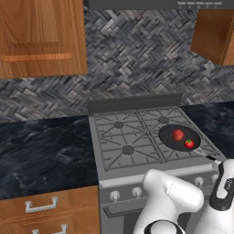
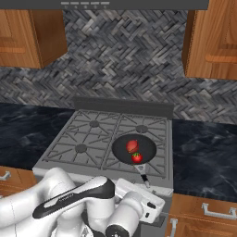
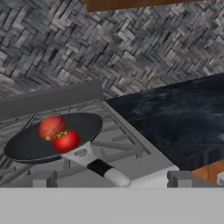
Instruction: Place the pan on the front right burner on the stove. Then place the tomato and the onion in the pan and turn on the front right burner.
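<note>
The dark pan (image 1: 167,136) (image 2: 146,147) (image 3: 26,146) rests on the grate at the front right of the grey stove (image 1: 123,137) (image 2: 83,139), covering the front right burner. Inside it lie the bright red tomato (image 1: 189,143) (image 2: 137,158) (image 3: 66,140) and, just behind it, the duller onion (image 1: 178,134) (image 2: 132,146) (image 3: 51,127). The pan's handle (image 3: 94,164) (image 2: 141,170) points over the stove's front edge toward my hand. My gripper (image 3: 111,180) hangs low before the stove front, open, fingertips (image 3: 43,178) far apart, gripping nothing.
White knobs (image 1: 114,195) line the stove front. Black marble counter (image 1: 41,151) (image 2: 203,148) (image 3: 175,118) flanks the stove on both sides. The raised back panel (image 1: 135,104) and herringbone wall stand behind. Wooden cabinets (image 1: 41,36) (image 2: 213,39) hang above, and drawers (image 1: 41,205) sit below the counter.
</note>
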You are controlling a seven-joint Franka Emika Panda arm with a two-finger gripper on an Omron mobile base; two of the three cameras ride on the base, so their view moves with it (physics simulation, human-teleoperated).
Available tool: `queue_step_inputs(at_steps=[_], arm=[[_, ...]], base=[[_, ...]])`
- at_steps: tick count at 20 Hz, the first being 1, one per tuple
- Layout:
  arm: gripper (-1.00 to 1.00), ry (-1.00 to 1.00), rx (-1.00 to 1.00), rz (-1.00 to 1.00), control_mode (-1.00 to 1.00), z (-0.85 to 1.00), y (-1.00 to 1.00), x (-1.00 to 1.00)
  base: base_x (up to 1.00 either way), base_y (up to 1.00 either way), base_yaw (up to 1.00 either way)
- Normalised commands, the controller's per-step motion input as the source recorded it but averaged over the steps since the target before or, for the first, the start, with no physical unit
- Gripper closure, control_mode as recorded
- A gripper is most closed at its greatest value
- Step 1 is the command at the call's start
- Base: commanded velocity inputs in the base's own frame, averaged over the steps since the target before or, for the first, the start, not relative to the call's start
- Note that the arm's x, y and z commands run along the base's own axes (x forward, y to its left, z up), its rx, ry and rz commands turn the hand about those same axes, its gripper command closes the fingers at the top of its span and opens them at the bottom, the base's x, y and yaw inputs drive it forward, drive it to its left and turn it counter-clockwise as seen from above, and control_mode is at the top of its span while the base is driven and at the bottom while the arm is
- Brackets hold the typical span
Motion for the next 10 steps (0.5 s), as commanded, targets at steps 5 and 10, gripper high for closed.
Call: queue_step_inputs(at_steps=[5,10], arm=[[-1.00,0.00,-0.02,0.00,-1.00,-0.14,-0.01,0.00],[-1.00,0.00,-0.02,0.00,-1.00,-0.22,-0.04,0.00]], base=[[0.00,0.00,0.00],[0.00,0.00,0.00]])
